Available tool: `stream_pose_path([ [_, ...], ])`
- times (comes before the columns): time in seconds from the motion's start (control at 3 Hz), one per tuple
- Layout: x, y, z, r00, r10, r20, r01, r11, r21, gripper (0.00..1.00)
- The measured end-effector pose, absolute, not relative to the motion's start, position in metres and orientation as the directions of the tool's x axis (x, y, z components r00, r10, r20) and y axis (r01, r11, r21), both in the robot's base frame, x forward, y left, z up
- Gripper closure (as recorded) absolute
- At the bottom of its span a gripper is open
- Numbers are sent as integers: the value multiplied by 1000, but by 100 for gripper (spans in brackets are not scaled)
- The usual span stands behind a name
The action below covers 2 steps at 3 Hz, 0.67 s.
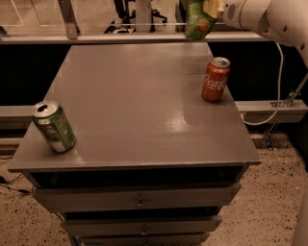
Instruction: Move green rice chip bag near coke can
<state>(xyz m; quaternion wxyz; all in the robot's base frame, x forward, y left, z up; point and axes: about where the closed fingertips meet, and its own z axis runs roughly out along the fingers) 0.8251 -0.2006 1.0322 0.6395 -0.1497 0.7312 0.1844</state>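
The green rice chip bag [199, 19] hangs in the air at the top of the view, above the far right edge of the grey tabletop [139, 96]. My gripper [211, 6] is shut on the bag's upper part; the white arm comes in from the top right. The red coke can [215, 79] stands upright near the table's right edge, below and slightly right of the held bag, apart from it.
A green-and-white soda can [53, 126] stands upright at the table's front left corner. Drawers [139, 202] sit under the tabletop. A rail and glass panel run behind the table. A cable [278, 81] hangs on the right.
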Motion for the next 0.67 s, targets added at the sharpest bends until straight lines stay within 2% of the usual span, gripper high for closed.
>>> stream_pose_path([
  [0.33, 797, -115, 1051, -69, 39, -997, -719, 691, 77, 100],
  [0.67, 763, -49, 1060, 94, -42, -995, -874, 474, -103, 100],
])
